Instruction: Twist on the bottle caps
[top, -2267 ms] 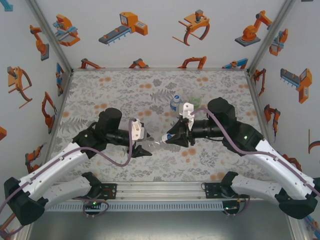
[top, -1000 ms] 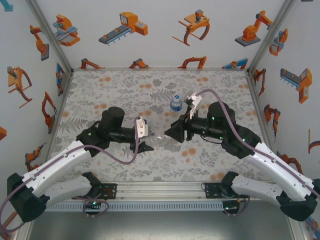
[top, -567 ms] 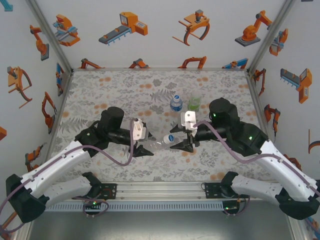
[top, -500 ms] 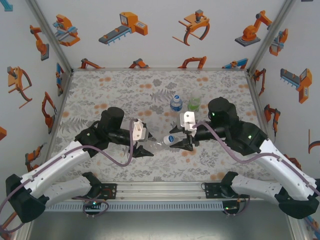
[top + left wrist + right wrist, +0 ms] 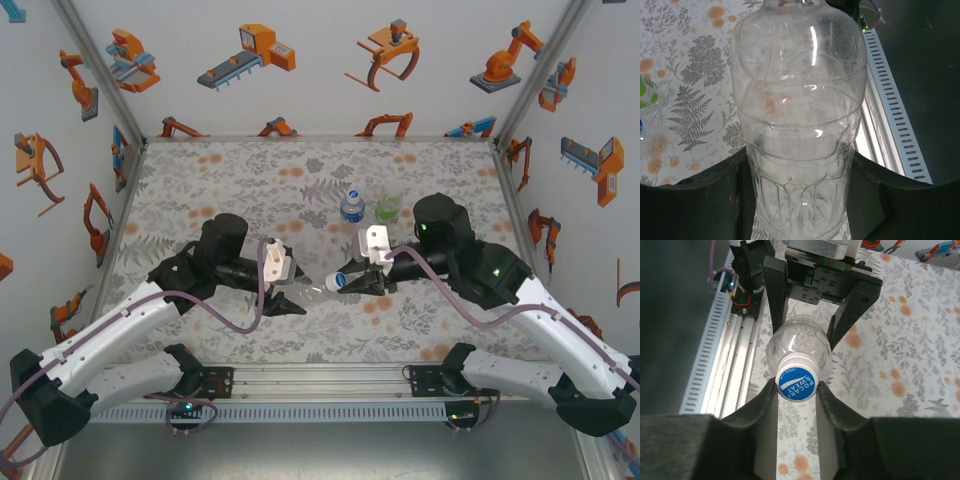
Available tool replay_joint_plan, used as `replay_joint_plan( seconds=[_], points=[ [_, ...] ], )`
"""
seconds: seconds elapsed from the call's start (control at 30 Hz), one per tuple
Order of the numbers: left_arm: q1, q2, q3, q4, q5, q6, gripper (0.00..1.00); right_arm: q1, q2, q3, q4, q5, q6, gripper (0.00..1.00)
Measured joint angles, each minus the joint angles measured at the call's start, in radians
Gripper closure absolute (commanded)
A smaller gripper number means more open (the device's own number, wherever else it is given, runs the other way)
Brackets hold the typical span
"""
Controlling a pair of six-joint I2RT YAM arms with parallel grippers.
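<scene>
Change: right tool (image 5: 796,390) had just pinched narrow onto the blue-printed cap (image 5: 796,382) | left tool (image 5: 799,172) held the plain bottle (image 5: 800,115) by its body, level above the worktop (image 5: 220,180) between the arms | Meaning: cap sat on the neck, so twisting looked ready to begin.

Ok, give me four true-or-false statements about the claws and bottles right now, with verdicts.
The left claw grips the clear bottle sideways. True.
The right claw hangs open, away from the cap. False: it is shut on the cap, on the bottle's neck.
Two other bottles stand on the table. True: a blue-labelled bottle and a green bottle.
The cap's top is red. False: it is blue with white lettering.
</scene>
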Motion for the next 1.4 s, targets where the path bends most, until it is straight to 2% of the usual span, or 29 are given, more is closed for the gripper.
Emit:
replay_joint_plan(
  seconds=[0.13,0.23,0.5,0.77,0.9,1.03,1.17,1.3,1.4],
  points=[
    [0.0,0.007,0.001,-0.014,-0.005,0.0,1.0,0.0,-0.004,-0.023,0.035,0.014,0.082,0.92],
    [0.0,0.014,0.001,-0.026,-0.027,0.0,1.0,0.0,-0.022,-0.069,0.095,0.054,0.211,1.0],
    [0.004,0.038,0.001,-0.041,-0.121,-0.002,1.0,0.005,-0.082,-0.221,0.274,0.276,0.772,1.0],
    [0.006,0.071,0.003,-0.036,-0.19,-0.012,1.0,0.016,-0.054,-0.212,0.185,0.508,1.297,1.0],
    [0.009,0.081,0.006,-0.025,-0.205,-0.012,1.0,0.021,-0.029,-0.175,0.12,0.571,1.445,1.0],
    [0.01,0.082,0.014,-0.017,-0.217,-0.012,1.0,0.022,-0.026,-0.164,0.114,0.597,1.489,0.85],
    [0.01,0.082,0.014,-0.01,-0.225,-0.011,1.0,0.022,-0.026,-0.164,0.13,0.596,1.435,0.6],
    [-0.004,0.081,0.014,-0.004,-0.184,-0.002,1.0,0.019,-0.026,-0.141,0.163,0.584,1.254,0.41],
    [-0.01,0.081,0.015,-0.006,-0.163,0.001,1.0,0.019,-0.042,-0.114,0.17,0.553,1.075,0.37]
  ],
)
